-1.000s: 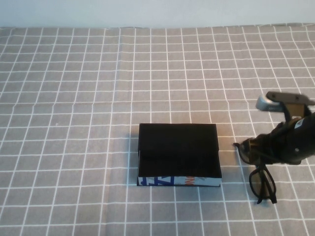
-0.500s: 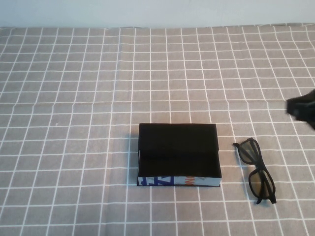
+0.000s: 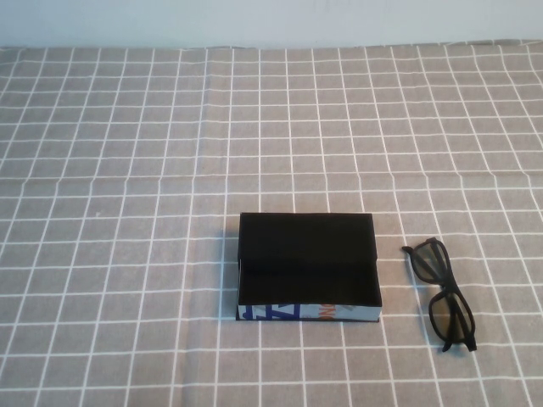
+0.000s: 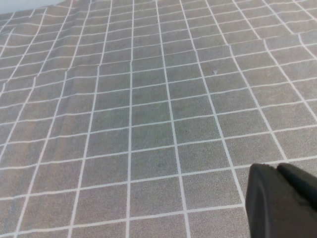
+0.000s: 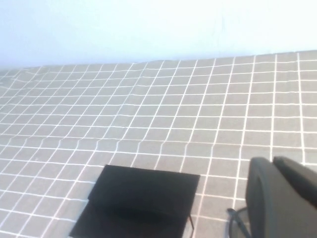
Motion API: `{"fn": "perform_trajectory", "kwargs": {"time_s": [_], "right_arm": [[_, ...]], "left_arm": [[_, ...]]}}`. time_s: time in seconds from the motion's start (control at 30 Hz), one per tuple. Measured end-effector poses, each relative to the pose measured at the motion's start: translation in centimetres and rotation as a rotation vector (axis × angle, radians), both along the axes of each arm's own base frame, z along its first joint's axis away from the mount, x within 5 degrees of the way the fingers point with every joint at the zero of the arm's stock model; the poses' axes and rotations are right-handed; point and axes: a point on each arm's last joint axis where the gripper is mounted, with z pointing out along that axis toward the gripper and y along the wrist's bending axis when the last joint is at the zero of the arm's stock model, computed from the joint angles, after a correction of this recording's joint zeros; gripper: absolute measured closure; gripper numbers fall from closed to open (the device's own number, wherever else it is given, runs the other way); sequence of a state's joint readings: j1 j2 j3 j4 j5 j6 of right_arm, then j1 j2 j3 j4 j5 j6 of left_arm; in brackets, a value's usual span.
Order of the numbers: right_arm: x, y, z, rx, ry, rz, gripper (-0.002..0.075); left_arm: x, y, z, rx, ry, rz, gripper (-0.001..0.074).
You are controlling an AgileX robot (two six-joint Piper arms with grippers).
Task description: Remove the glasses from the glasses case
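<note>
Two pairs of fingers are in play, and both are seen pressed together with nothing held. The left gripper (image 4: 277, 169) is hung over bare checked cloth (image 4: 148, 124); the right gripper (image 5: 272, 161) is held above the desk (image 3: 102, 170) on its right side, with the glasses case (image 3: 307, 268) in front of it. Neither arm is caught in the high view.

The glasses (image 3: 443, 292) are found lying outside the case, just beside it but not touching, toward the desk's near right corner, arms folded in. The case is left open at the middle of the near edge, and nothing is seen against its black inside.

The job is judged done. If a regrip is needed, light, stiff plastic is to be expected: the bridge or thick front rim should be taken, never the smudge-prone lenses or thin arms.
</note>
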State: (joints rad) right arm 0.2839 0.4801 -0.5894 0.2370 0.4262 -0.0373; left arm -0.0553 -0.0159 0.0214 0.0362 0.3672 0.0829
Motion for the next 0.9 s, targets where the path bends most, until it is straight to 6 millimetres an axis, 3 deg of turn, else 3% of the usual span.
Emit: {"fn": "perform_trajectory", "kwargs": {"time_s": [0.2,0.4,0.63,0.77,0.9], "right_arm": [[-0.9,-0.3,-1.8,0.007,-0.016,-0.010,0.0742],[-0.4,-0.6,-3.7,-0.091,-0.026,-0.036,0.0742],[-0.1,-1.3,-5.5,-0.072,-0.254,-0.116,0.0742],[-0.1,-1.4,-7.5,-0.064,-0.287,-0.138,0.0742],[-0.3,-1.9,-10.0,-0.074,-0.199,-0.179,0.0742]], "left_arm": [[0.0,0.0,0.0,0.000,0.000,0.000,0.0739],[0.0,0.0,0.0,0.000,0.000,0.000,0.0739],[0.0,0.0,0.0,0.000,0.000,0.000,0.0740],[0.0,0.0,0.0,0.000,0.000,0.000,0.0739],[0.0,0.0,0.0,0.000,0.000,0.000,0.0739]]}}
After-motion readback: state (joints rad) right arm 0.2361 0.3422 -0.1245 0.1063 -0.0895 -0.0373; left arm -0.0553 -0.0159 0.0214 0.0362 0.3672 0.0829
